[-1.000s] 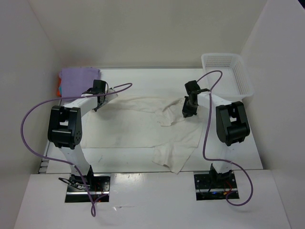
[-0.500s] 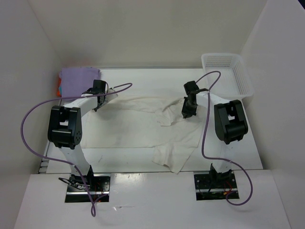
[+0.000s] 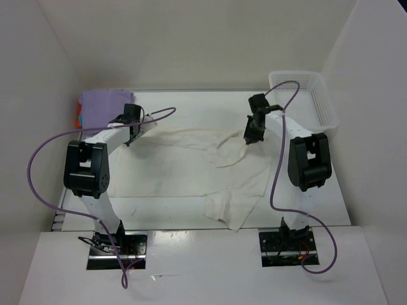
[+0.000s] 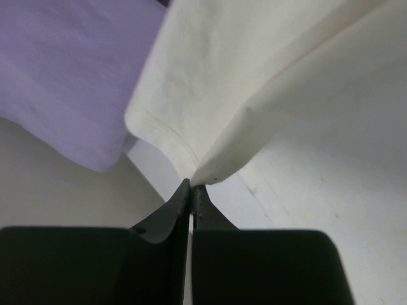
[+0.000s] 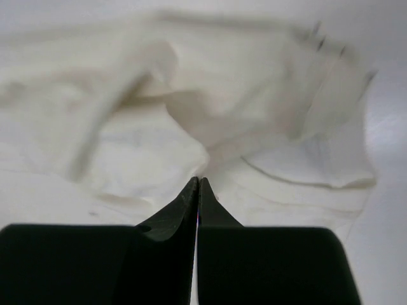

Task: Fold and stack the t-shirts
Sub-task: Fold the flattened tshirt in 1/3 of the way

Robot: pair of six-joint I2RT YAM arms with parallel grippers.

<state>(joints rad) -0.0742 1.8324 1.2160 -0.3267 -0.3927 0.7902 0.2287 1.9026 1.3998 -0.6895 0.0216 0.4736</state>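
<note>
My left gripper point(image 4: 191, 185) pinches the hem of the off-white t-shirt point(image 3: 184, 168). My right gripper point(image 5: 198, 181), jaws pressed together, grips a fold. Two held points let me spread it out on the table point(image 3: 191, 105), beside the folded lavender t-shirt point(image 3: 105, 105).

shirt point(image 3: 184, 168) centre, stack point(image 3: 105, 105) left — basket point(image 3: 323, 101) right

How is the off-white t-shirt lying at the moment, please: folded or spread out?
Spread out, not folded: the off-white t-shirt lies open and rumpled across the table, with only one part bunched up.
</note>
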